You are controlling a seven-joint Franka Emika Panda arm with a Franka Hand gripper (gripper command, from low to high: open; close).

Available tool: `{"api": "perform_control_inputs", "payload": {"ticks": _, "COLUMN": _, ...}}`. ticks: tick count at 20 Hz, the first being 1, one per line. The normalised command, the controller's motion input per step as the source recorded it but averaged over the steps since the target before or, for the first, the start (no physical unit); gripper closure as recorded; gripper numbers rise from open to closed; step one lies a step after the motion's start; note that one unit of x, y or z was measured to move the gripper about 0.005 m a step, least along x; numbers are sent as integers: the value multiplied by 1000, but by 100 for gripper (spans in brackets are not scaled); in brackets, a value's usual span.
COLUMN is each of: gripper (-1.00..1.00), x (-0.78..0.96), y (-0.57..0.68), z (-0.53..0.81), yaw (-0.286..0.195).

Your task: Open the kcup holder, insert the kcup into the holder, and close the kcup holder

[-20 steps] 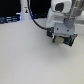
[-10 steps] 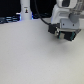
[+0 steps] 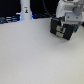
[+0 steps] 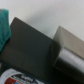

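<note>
- Step in hand, as I judge it: closing the black boxy kcup holder (image 3: 61, 29). I read the arm as pushing the drawer shut, with the kcup already inserted.
- Location: in the exterior view the kcup holder sits at the upper right of the frame on the pale counter (image 3: 30, 55), directly beneath the white robot arm (image 3: 67, 10).
- The fingers (image 3: 64, 25) hang at the top front of the holder; the blur prevents me from confirming contact.
- Finger state: I cannot tell whether they are spread or closed. In the wrist view the drawer's grey handle shows at the right of the frame, against the holder's dark flat top (image 4: 30, 47).
- A red-and-white pod top (image 4: 15, 77) shows at the lower left of the wrist frame, which suggests the tray is at least partly exposed.
- A teal object (image 4: 4, 25) shows at the upper left of the wrist frame; I cannot identify it.
- The kcup itself is not identifiable in the exterior view.
- Next move calls for pushing the drawer further until it is shut, without dragging the whole unit.
</note>
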Motion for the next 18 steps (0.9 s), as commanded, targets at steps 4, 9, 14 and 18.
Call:
{"api": "perform_control_inputs", "payload": {"ticks": 4, "gripper": -100, "x": -925, "y": 588, "z": -158, "yaw": 5}}
{"api": "perform_control_inputs", "payload": {"ticks": 9, "gripper": -100, "x": -933, "y": 592, "z": -97, "yaw": -1}}
{"api": "perform_control_inputs", "payload": {"ticks": 14, "gripper": -100, "x": -236, "y": 368, "z": 562, "yaw": -14}}
{"api": "perform_control_inputs", "payload": {"ticks": 18, "gripper": -100, "x": -111, "y": -58, "z": 146, "yaw": 28}}
